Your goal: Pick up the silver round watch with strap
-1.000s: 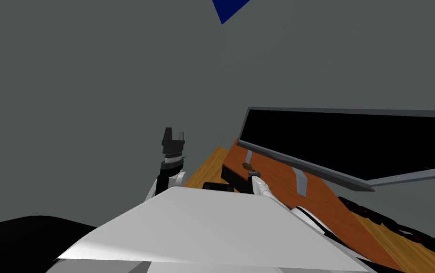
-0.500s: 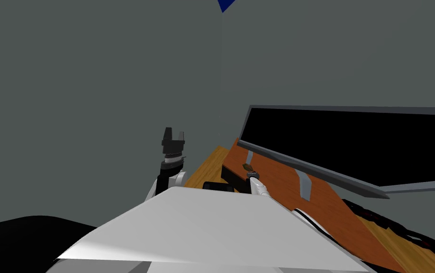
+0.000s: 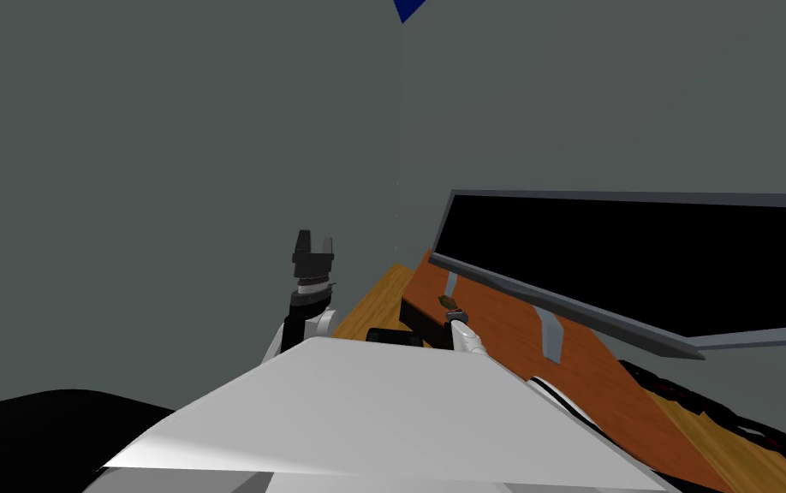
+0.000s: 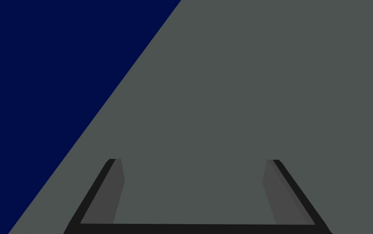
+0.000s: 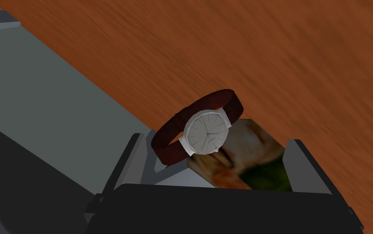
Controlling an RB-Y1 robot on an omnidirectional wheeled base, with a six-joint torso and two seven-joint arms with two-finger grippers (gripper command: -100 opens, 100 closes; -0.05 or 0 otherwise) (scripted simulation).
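The watch has a round silver face and a dark brown strap, and it rests on a reddish-brown wooden top. My right gripper is open around it, the strap close to one finger and the other finger well apart from it. A small block with a blurry tan and green picture lies between the fingers beside the watch. From the head view the watch is a small speck just beyond my right gripper. My left gripper is raised and open, holding nothing.
A wide black screen in a grey frame stands on grey feet on the wooden top, just behind the watch. Grey walls close in on the left and behind. Light wooden floor lies beside the furniture, with dark cables to the right.
My head view shifted slightly about a second ago and my right gripper edged towards the watch. Nothing has visibly moved in the last half second.
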